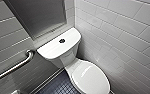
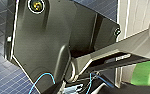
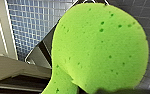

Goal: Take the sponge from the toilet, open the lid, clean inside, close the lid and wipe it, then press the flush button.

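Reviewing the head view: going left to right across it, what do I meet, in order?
Metal grab bar on the left wall → dark flush button on the tank top → closed white lid → tiled wall on the right.

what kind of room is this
Most likely a bathroom, perhaps an accessible one: a white toilet, a metal grab bar on the tiled wall, and a dark tiled floor.

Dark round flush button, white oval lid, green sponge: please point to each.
dark round flush button (image 1: 62,40), head view, its centre.
white glossy oval lid (image 1: 91,79), head view, middle of its top.
bright green soft sponge (image 3: 101,47), right wrist view, its broad lobe.
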You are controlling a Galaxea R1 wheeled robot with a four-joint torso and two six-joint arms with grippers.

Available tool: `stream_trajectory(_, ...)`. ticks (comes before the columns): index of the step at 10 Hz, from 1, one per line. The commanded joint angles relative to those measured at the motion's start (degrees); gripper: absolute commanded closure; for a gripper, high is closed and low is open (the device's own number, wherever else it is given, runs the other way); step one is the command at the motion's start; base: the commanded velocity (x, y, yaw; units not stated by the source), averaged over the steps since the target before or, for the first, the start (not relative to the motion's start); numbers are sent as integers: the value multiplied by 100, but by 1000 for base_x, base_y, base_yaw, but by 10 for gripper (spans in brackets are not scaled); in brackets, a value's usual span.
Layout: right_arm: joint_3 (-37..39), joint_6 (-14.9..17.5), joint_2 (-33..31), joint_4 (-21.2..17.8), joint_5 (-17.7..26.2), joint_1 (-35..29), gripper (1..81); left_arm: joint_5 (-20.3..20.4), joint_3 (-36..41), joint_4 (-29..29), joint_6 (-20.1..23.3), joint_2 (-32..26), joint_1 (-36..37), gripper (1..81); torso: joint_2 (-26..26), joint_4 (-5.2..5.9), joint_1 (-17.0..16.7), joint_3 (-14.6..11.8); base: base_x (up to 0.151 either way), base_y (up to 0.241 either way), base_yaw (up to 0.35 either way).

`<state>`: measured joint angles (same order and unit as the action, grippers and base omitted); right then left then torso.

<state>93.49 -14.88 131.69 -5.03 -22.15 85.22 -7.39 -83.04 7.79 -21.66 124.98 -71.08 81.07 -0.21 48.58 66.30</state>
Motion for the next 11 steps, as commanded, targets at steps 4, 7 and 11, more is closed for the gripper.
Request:
stream_trajectory(4,-1519,-23,-1020,65,526,-1458,811,229,-994,1127,31,844,-938,10,0,0,0,0,0,0,0)
stream_trajectory(7,-1519,-23,-923,-94,984,-2398,811,220,-1364,1216,31,1206,-991,10,0,0,0,0,0,0,0)
stream_trajectory(11,-1484,-32,-853,-428,1660,-3550,811,211,-1408,1216,31,1320,-991,10,0,0,0,0,0,0,0)
